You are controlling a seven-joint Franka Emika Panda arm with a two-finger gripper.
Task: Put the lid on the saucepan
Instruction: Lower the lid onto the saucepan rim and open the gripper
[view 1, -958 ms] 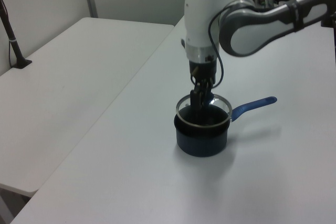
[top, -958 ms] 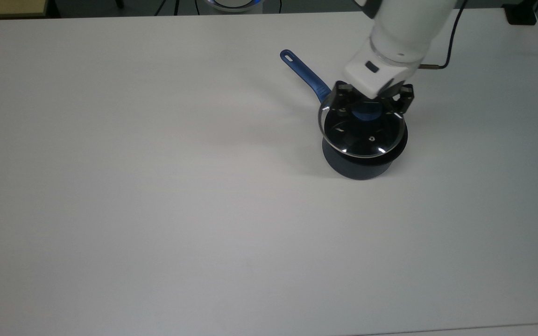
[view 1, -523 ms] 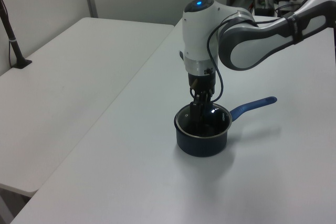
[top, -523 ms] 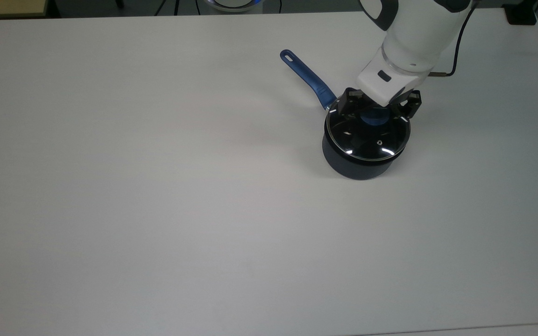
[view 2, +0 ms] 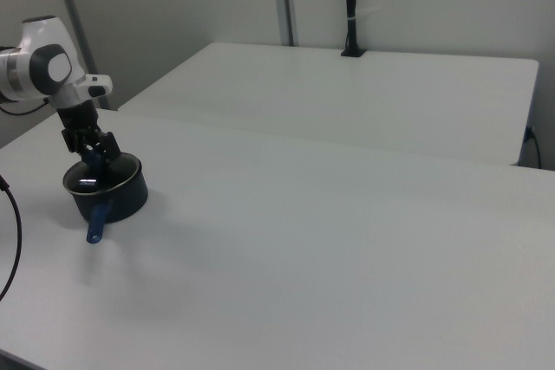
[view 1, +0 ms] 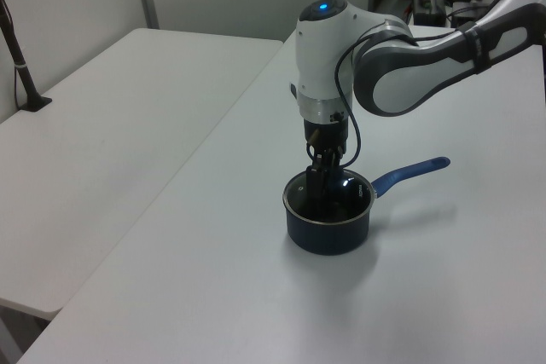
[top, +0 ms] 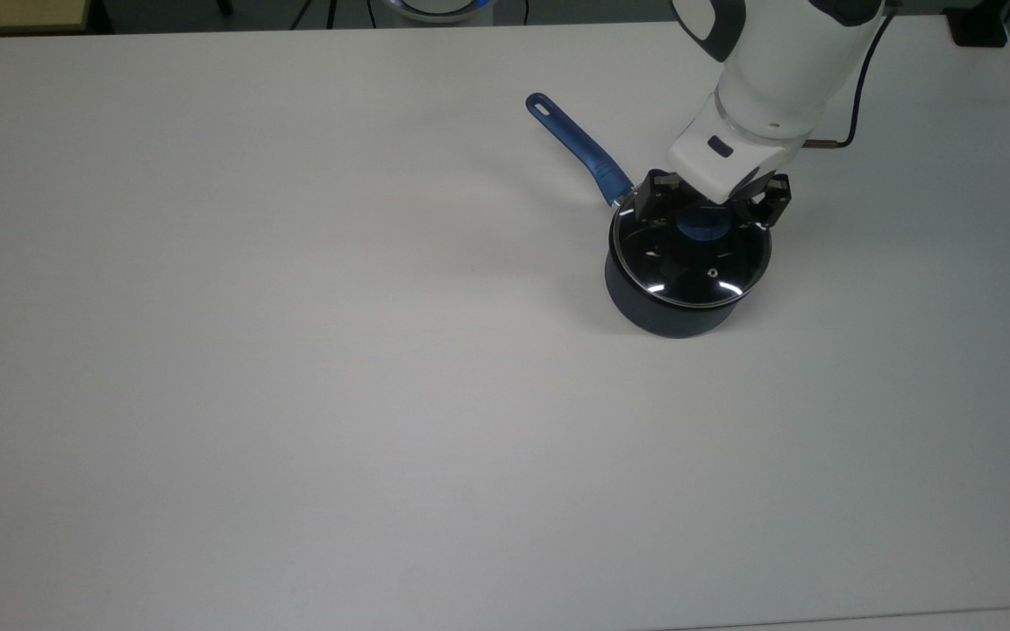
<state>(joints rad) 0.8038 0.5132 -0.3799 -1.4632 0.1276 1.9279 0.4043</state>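
Observation:
The dark saucepan (top: pixel 667 320) stands right of the table's middle in the top view, its blue handle (top: pixel 575 145) pointing up-left. The glass lid (top: pixel 689 267) lies flat on its rim, and its blue knob (top: pixel 700 229) shows just below the hand. My gripper (top: pixel 705 215) hangs straight down over the knob, close above the lid. In the left view the gripper (view 1: pixel 317 181) reaches down onto the lidded saucepan (view 1: pixel 328 232). The right view has the saucepan (view 2: pixel 121 201) at the far left with the gripper (view 2: pixel 95 155) over it.
The white table (top: pixel 295 350) stretches wide and bare to the top view's left of the saucepan. A second white table (view 1: pixel 111 117) stands alongside in the left view. A black cable (top: pixel 851 96) trails from the arm.
The lid came down from a tilted hover above the pot to lie flat on its rim. Since half a second ago the hand shifted slightly and about as much of the knob shows as before.

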